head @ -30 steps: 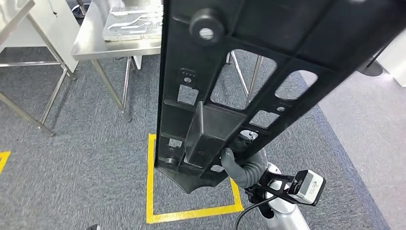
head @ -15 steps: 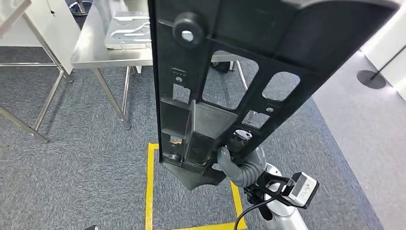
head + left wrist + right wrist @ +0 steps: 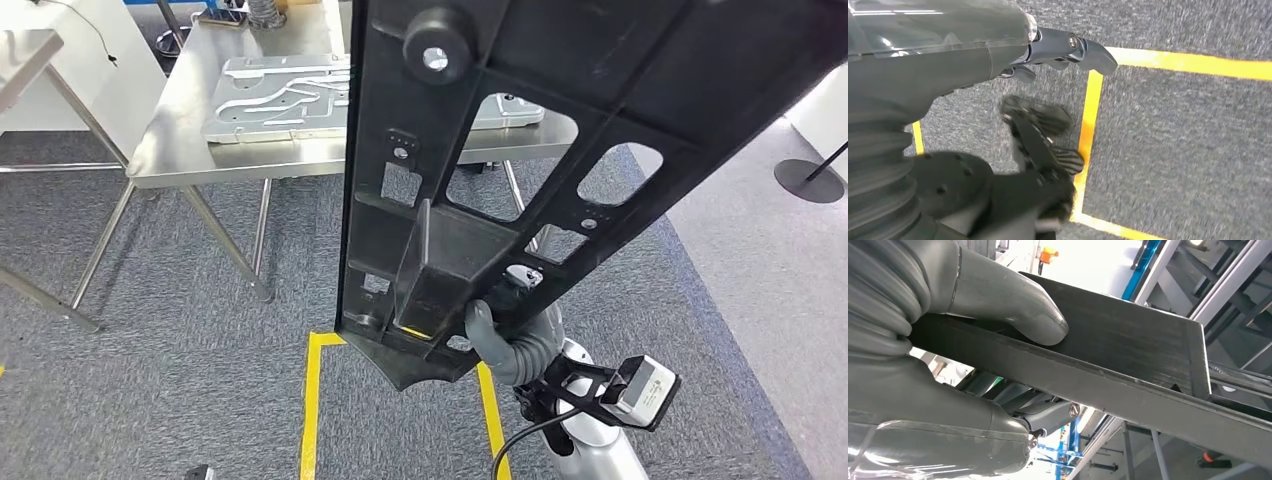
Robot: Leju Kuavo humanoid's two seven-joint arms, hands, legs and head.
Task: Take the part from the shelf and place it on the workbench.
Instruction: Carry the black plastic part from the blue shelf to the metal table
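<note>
- The part (image 3: pixel 560 130), a long black plastic panel with cut-out windows and a round knob near its top, stands nearly upright in the air and leans to the right, in front of the head camera and above the carpet (image 3: pixel 150 370).
- The surface (image 3: pixel 200 150), a steel table on thin legs, stands beyond the part and carries a flat grey metal plate (image 3: pixel 270 95).
- Yellow tape (image 3: pixel 310 420) marks a square on the carpet under the part's lower end.
- The right hand (image 3: pixel 495 335) grips the part's lower end, thumb (image 3: pixel 1013 305) pressed on its flat face, fingers (image 3: pixel 1048 417) curled beneath.
- The left hand (image 3: pixel 1068 50) hangs over the carpet holding nothing, fingers loosely apart.
</note>
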